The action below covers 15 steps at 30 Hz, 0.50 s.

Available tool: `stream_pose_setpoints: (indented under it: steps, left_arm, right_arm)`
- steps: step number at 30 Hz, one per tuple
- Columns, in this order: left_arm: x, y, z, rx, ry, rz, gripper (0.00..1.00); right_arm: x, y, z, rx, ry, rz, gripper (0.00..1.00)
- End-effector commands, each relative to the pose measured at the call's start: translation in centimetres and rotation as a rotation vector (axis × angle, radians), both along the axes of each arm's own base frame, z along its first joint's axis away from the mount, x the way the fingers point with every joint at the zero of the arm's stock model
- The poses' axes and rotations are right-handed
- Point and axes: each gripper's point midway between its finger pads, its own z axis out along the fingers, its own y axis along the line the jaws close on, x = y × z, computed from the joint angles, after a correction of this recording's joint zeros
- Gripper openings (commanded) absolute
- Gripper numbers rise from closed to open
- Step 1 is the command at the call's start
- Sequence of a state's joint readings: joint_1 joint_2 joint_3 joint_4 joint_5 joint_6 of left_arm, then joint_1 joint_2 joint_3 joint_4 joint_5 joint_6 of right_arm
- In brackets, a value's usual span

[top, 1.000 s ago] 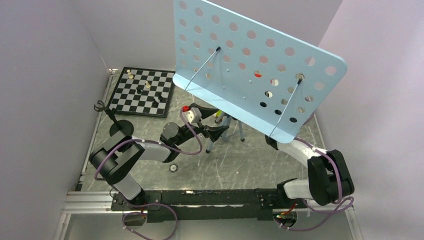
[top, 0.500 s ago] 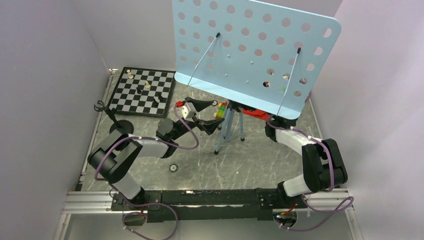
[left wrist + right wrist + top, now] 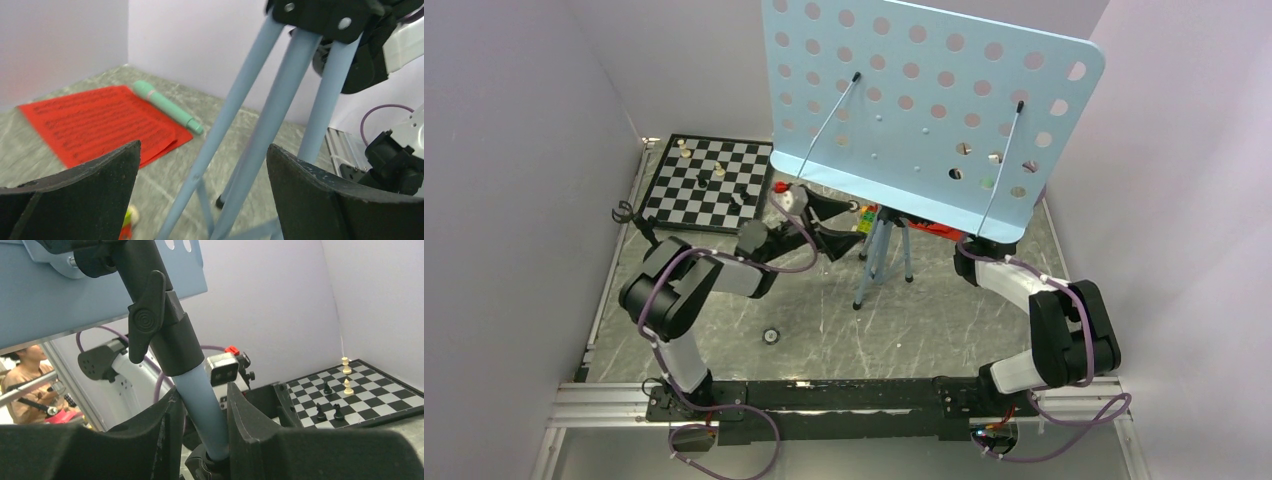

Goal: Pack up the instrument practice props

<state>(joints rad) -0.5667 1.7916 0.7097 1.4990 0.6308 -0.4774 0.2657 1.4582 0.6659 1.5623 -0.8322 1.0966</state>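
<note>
Right wrist view shows my right end effector [image 3: 202, 410] clamped on the pole of the light blue perforated music stand [image 3: 924, 110], upright on the tabletop [image 3: 824, 335], while my left end effector [image 3: 202, 150] gapes open facing its tripod legs [image 3: 225, 125], so I fear the top-heavy plate toppling it.

The left arm [image 3: 714, 275] reaches forward, bent at the elbow, the left gripper [image 3: 202, 150] spread wide. The right arm [image 3: 1024, 290] extends high, the right gripper [image 3: 204, 392] clamping the music stand pole [image 3: 200, 405] between both fingers.
</note>
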Motion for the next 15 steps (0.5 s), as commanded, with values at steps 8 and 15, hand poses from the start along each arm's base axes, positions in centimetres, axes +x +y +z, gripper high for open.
stream_pose_setpoints:
  steps: [8, 15]
  left_arm:
    - [-5.9, 4.5, 3.9, 0.061, -0.082, -0.307, 0.99]
    - [-6.6, 2.2, 4.9, 0.029, -0.127, -0.384, 0.99]
  right_arm:
    - [-4.3, 1.0, -11.5, -0.2, 0.362, 0.266, 0.0]
    - [-4.5, 1.1, -11.3, -0.198, 0.356, 0.277, 0.0]
